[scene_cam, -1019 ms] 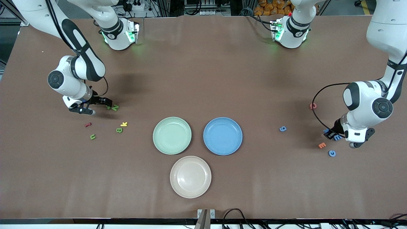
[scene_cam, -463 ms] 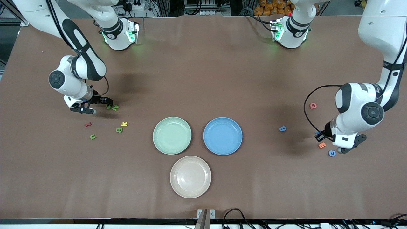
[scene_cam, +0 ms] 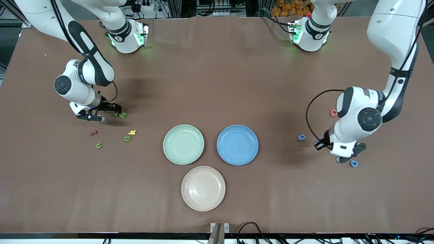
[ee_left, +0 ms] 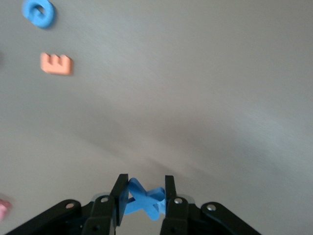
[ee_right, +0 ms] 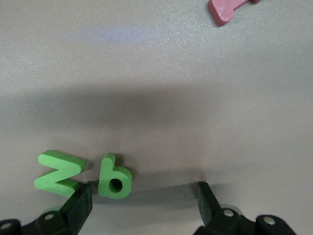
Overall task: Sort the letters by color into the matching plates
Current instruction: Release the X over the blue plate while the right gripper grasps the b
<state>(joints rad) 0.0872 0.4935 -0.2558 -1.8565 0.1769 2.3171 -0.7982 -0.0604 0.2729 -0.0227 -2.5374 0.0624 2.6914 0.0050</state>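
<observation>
no letters sorted yet: pale mint green round plate (scene_cam: 183,144) and medium blue round plate (scene_cam: 237,145), mid-bench, hold nothing. left pincer (ee_left: 143,198) clamps a blue x-shaped toy letter (ee_left: 142,198) above the bench near its left-arm end. right pincer (ee_right: 145,200) spread wide at a green toy "b" (ee_right: 114,178) near the right-arm end; other letters lie loose on the bench.

We see a beige-cream plate (scene_cam: 203,188) resting on the brown tabletop (scene_cam: 217,84), nearer to the front camera than anything else on it. Black cables (scene_cam: 249,227) trail along the tabletop's near edge, beside a small metal bracket (scene_cam: 219,227). Orange objects (scene_cam: 288,7) sit off the tabletop, between the bases.
</observation>
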